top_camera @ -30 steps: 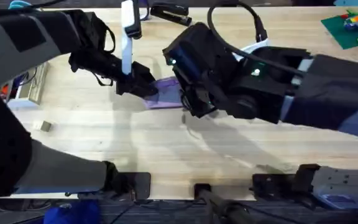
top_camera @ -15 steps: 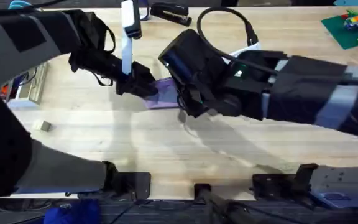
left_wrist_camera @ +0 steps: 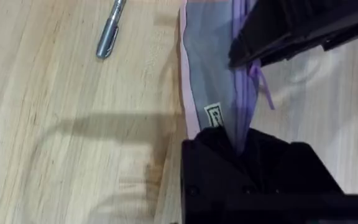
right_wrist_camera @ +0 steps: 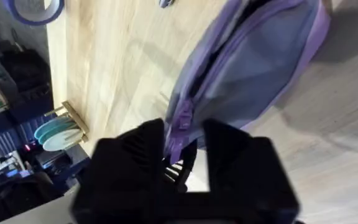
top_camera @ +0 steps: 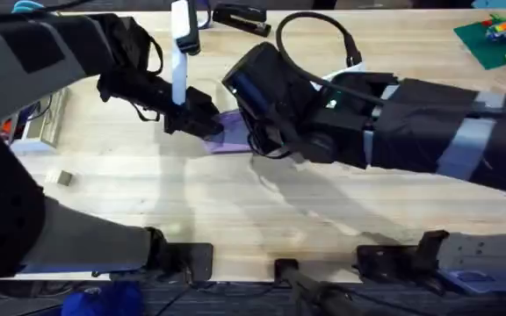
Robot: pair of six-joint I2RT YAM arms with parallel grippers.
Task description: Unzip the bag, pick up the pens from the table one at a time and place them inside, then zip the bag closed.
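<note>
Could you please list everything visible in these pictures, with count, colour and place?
Soft fabric pencil pouch: one, lavender-purple, mid-table between both arms.
Slim metallic pen: one, silver-grey, lying on the wood beside the pouch.
Stapler: one, black, far table edge.
Toy-brick baseplate: one, green, far right corner.
Wooden plank tabletop: one, light-coloured.
Left end effector: black, shut on the pouch's end.
Right end effector: black, around the pouch's purple zipper pull.

Even light, soft shadows, blurred foreground
</note>
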